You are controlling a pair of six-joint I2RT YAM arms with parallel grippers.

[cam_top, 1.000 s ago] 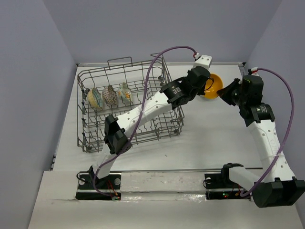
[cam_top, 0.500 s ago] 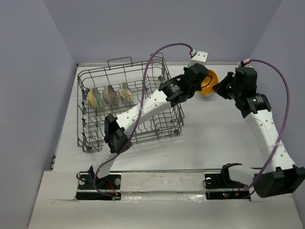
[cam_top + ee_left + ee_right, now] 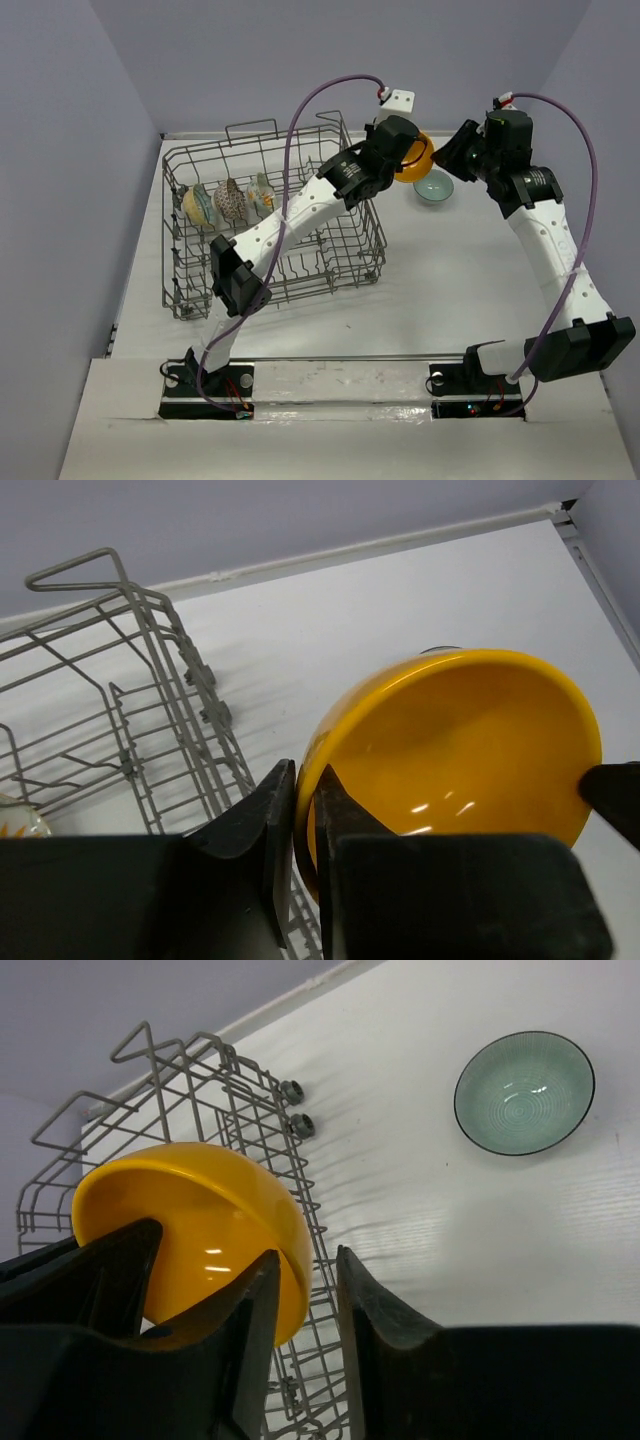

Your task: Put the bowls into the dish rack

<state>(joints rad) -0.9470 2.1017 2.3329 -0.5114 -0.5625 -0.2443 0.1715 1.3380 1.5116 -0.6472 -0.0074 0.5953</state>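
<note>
My left gripper (image 3: 398, 148) is shut on the rim of the plain orange-yellow bowl (image 3: 415, 156) and holds it in the air just past the dish rack's (image 3: 270, 225) far right corner. The left wrist view shows the jaws (image 3: 305, 780) pinching the rim of that bowl (image 3: 450, 745). My right gripper (image 3: 452, 152) is close on the bowl's right, jaws a little apart (image 3: 305, 1260), with the bowl's edge (image 3: 190, 1230) showing beyond them. The pale teal bowl (image 3: 433, 187) lies upright on the table (image 3: 522, 1092). Three patterned bowls (image 3: 230, 201) stand on edge in the rack's left row.
The rack's raised right wall (image 3: 185, 730) stands just left of the held bowl, with its corner clips (image 3: 297, 1108). Grey walls close the table at the back and right. White table surface (image 3: 450, 280) lies between the rack and the right arm.
The orange-yellow bowl has risen off the teal bowl and moved left toward the rack in my left gripper. The teal bowl is now uncovered. My right gripper moved up and left with it.
</note>
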